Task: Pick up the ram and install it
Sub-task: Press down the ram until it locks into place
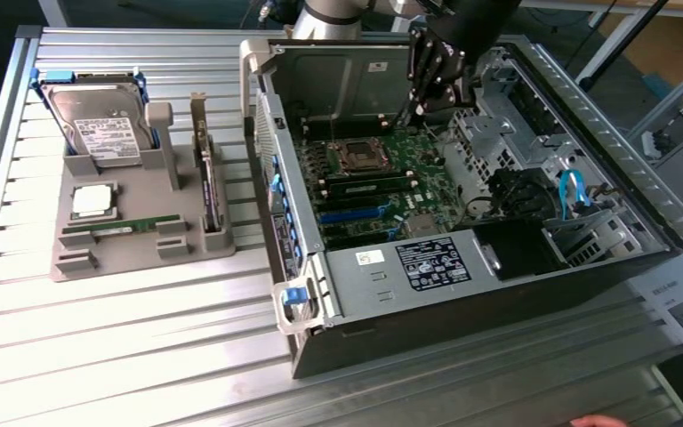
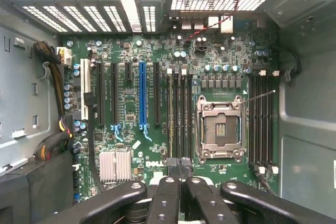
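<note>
Gripper (image 2: 179, 164) sits closest to the wrist camera, fingers pressed together with nothing between them. The ram (image 1: 122, 228) is in the grey holder (image 1: 140, 260) at the exterior view's left, lying lengthwise in a slot, well apart from the gripper. The silver processor chip (image 1: 92, 200) is just beside it. The hard drive (image 1: 99, 124) leans at the holder's far end, and the expansion card (image 1: 207, 178) stands on edge on the side toward the case (image 1: 437, 342). The gripper hangs inside the open case over the motherboard (image 2: 131, 103), tips near the memory slots (image 2: 178, 108) beside the empty CPU socket (image 2: 220, 129).
</note>
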Tool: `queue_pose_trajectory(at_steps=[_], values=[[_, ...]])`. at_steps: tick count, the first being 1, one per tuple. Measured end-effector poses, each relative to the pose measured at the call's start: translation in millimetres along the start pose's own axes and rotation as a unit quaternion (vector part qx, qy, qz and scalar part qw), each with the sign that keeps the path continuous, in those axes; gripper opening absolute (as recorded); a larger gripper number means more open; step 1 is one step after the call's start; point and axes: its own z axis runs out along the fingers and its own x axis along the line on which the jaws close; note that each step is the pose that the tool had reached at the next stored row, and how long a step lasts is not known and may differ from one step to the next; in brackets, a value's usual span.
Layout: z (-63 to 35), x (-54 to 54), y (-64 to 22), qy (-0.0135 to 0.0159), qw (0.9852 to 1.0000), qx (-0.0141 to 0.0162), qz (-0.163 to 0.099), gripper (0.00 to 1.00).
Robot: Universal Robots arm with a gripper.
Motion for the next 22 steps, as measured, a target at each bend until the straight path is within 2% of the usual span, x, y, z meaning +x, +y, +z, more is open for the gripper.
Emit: queue_pose_trajectory(at_steps=[3, 22], values=[[-0.1, 0.0, -1.9, 0.0000, 1.0000, 0.0000, 0.000, 0.10], [-1.3, -0.3, -30.8, 0.0001, 1.0000, -0.0001, -0.003, 0.10]])
